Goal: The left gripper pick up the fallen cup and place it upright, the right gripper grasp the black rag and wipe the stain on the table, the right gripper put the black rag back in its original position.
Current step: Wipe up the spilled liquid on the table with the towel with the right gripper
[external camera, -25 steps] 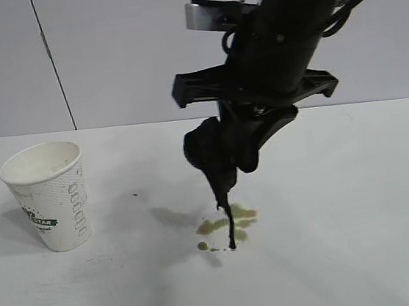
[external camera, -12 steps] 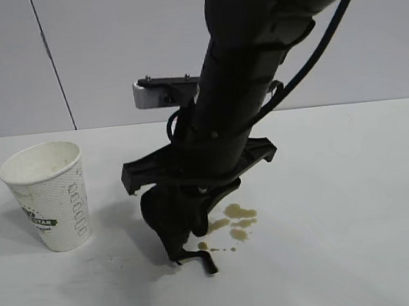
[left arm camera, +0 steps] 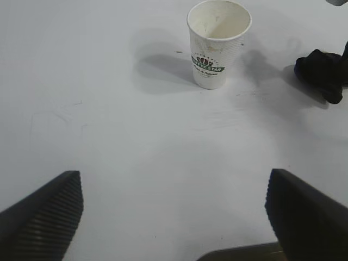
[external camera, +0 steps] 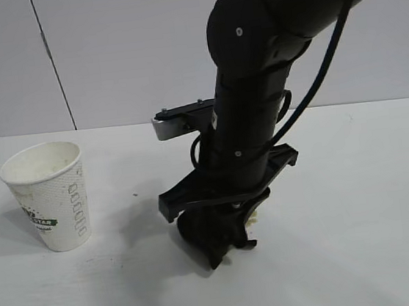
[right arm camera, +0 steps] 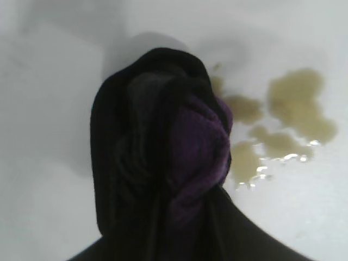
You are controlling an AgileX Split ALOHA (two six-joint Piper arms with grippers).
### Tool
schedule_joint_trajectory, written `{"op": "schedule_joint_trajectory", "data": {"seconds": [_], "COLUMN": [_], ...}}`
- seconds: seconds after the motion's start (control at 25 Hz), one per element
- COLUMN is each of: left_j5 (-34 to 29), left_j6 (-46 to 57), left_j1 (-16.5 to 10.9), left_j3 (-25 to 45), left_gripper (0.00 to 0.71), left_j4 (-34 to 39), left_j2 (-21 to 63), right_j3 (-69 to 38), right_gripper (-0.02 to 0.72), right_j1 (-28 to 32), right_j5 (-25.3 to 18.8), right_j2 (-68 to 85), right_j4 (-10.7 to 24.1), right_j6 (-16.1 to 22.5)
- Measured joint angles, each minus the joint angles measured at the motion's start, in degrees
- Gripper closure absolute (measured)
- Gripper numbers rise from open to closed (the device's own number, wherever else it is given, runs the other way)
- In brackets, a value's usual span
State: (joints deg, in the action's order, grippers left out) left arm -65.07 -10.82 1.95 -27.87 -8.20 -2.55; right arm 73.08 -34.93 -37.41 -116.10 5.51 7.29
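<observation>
The cup (external camera: 49,195) stands upright at the table's left, white with a green logo; it also shows in the left wrist view (left arm camera: 216,42). My right gripper (external camera: 218,244) is shut on the black rag (external camera: 208,235) and presses it down on the table (external camera: 362,238) at the stain. In the right wrist view the bunched rag (right arm camera: 163,163) lies beside the olive-brown stain (right arm camera: 283,122), covering its edge. In the exterior view the stain is almost hidden behind the arm. My left gripper (left arm camera: 174,217) is open and empty, well back from the cup, and out of the exterior view.
The right arm (external camera: 258,102) rises steeply over the table's middle. The rag and the right gripper show as a dark lump (left arm camera: 322,73) in the left wrist view. A grey wall (external camera: 104,53) stands behind the table.
My right gripper came down with the rag, swung left past the stain, then moved back right onto it. The rag now lies pressed on the table. The cup has not moved.
</observation>
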Motion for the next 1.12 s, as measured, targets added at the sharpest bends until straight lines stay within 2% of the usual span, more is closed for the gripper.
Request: {"op": "schedule_joint_trajectory", "data": {"seconds": [0.16,0.24,0.28,0.36,0.52,0.6,0.68,0.8,0.96,1.12], "left_j5": [-0.06,-0.06,-0.06,-0.06,-0.06,-0.06,-0.06,-0.06,-0.06,-0.06], "left_j6": [0.00,0.00,0.00,0.00,0.00,0.00,0.00,0.00,0.00,0.00], "left_j1": [0.00,0.00,0.00,0.00,0.00,0.00,0.00,0.00,0.00,0.00], "left_j3": [0.00,0.00,0.00,0.00,0.00,0.00,0.00,0.00,0.00,0.00], "left_gripper": [0.056,0.056,0.056,0.056,0.056,0.056,0.056,0.056,0.056,0.056], "left_j4": [0.00,0.04,0.07,0.07,0.07,0.07,0.07,0.07,0.07,0.07], "left_j2": [0.00,0.00,0.00,0.00,0.00,0.00,0.00,0.00,0.00,0.00], "right_j3": [0.18,0.23,0.23,0.23,0.30,0.30,0.30,0.30,0.30,0.30], "right_gripper": [0.592,0.592,0.592,0.592,0.592,0.592,0.592,0.592,0.592,0.592], "right_j1": [5.78,8.94,10.06,10.96,8.94,6.44,3.20,-0.74,-2.48,-2.48], "right_j5": [-4.60,-8.02,-9.78,-12.19,-13.71,-12.39,-8.66,-1.44,6.92,9.44], "right_j2": [0.00,0.00,0.00,0.00,0.00,0.00,0.00,0.00,-0.12,-2.42], "right_j4": [9.22,10.15,9.43,5.78,-9.34,-17.24,-21.55,-22.67,-21.54,-20.53], "right_j6": [6.62,7.96,7.95,6.02,-4.55,-9.66,-13.17,-14.47,-13.83,-13.07]}}
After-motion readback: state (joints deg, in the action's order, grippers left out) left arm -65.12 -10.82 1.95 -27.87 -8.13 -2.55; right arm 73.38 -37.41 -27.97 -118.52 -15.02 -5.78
